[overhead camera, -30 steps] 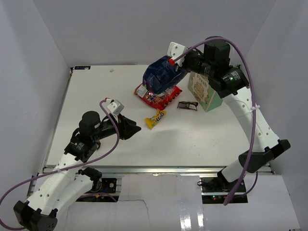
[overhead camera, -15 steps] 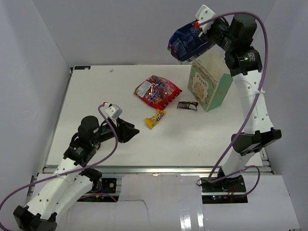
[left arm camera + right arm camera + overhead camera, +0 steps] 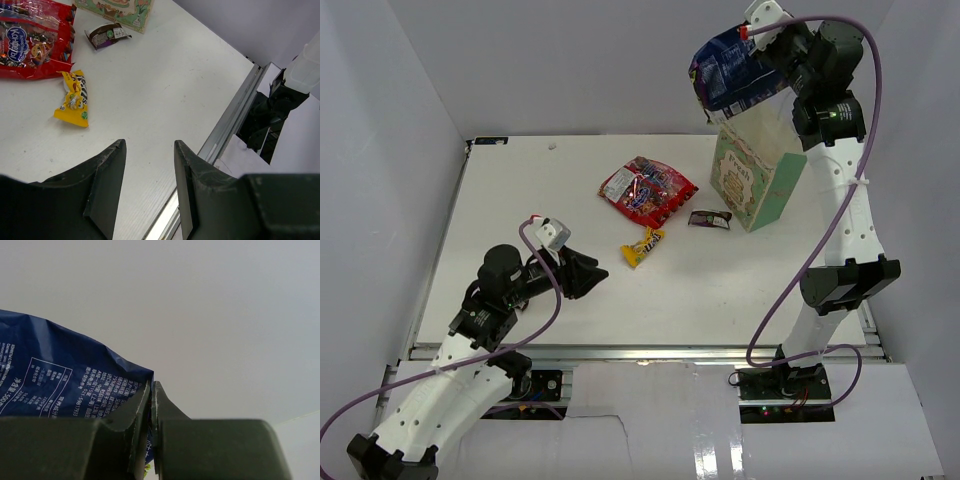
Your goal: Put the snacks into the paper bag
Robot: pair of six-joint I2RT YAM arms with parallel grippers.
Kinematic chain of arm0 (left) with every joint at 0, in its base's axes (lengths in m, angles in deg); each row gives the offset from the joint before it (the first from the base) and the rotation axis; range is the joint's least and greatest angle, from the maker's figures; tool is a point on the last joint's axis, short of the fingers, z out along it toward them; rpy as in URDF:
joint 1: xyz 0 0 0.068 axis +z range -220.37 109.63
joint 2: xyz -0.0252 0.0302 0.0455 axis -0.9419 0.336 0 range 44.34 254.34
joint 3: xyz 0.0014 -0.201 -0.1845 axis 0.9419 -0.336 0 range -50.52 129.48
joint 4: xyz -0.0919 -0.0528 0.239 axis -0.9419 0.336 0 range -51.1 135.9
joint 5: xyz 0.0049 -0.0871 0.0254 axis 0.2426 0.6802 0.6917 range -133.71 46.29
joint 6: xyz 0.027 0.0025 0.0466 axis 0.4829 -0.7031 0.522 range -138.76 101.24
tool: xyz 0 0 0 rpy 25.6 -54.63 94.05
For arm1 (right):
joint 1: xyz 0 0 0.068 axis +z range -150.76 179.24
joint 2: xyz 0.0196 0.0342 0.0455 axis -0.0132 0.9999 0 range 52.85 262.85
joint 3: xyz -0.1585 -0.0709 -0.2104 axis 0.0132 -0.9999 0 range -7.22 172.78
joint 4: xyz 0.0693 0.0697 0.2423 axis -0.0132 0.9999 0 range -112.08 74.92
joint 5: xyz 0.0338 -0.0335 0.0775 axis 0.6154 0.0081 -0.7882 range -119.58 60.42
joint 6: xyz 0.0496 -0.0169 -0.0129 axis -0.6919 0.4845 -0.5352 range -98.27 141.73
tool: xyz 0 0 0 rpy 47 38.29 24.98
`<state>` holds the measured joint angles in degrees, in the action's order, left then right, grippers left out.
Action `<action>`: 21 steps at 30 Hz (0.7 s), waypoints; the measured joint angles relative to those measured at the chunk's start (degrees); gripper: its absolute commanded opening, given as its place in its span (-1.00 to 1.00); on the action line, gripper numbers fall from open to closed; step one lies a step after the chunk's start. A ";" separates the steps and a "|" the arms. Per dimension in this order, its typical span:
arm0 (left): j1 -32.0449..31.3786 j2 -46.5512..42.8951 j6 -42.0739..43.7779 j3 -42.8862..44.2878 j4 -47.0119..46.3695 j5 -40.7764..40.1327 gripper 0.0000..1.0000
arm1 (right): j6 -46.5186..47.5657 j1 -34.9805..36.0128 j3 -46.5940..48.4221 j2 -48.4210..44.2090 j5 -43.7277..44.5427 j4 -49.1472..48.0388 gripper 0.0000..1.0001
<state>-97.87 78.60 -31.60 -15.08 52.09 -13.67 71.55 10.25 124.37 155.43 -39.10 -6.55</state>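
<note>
One purple-blue bag hangs clamped in the right pincer, above the paper bag.

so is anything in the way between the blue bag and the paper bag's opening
Nothing visible does. The right tool holds the purple-blue bag in the air over the open top of the paper bag, with only clear air between them.

The blue bag carries white print, and the red bag shows multicoloured sweets. The paper bag is mint green with a cream ornate panel. The packet is yellow, the wrapper dark brown, the counter white.
</note>
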 measured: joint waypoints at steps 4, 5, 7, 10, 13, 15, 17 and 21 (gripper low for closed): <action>0.00 -0.26 -0.07 -0.22 -0.24 0.26 0.07 | 0.96 -0.31 0.00 0.02 1.33 -1.99 -0.85; 0.00 -0.31 -0.09 -0.22 -0.35 0.42 0.07 | 1.29 -0.39 0.00 0.02 1.73 -2.49 -0.85; 0.00 -0.42 -0.09 -0.22 -0.39 0.57 0.07 | 1.88 -0.55 0.00 0.02 2.47 -3.50 -0.85; 0.00 -0.63 -0.11 -0.22 -0.39 0.81 0.07 | 3.17 -0.74 -0.02 0.02 3.72 -4.48 -0.85; 0.00 -1.11 -0.11 -0.24 -0.44 1.07 0.07 | 4.52 -0.76 -0.20 0.02 5.20 -5.40 -0.85; 0.00 -1.49 -0.11 -0.26 -0.74 1.38 0.07 | 5.57 -0.76 -0.42 0.02 6.38 -5.88 -0.85; 0.00 -1.77 -0.11 -0.26 -1.09 1.77 0.07 | 6.62 -0.79 -1.18 0.00 7.50 -6.88 -0.85; 0.00 -2.29 -0.11 -0.28 -1.29 2.60 0.07 | 8.76 -0.79 -3.80 -0.13 9.68 -8.00 -0.85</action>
<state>-97.87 76.30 -31.71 -15.37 50.80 -11.07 80.32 9.46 120.56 155.30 -29.42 -14.55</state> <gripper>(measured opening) 0.535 0.078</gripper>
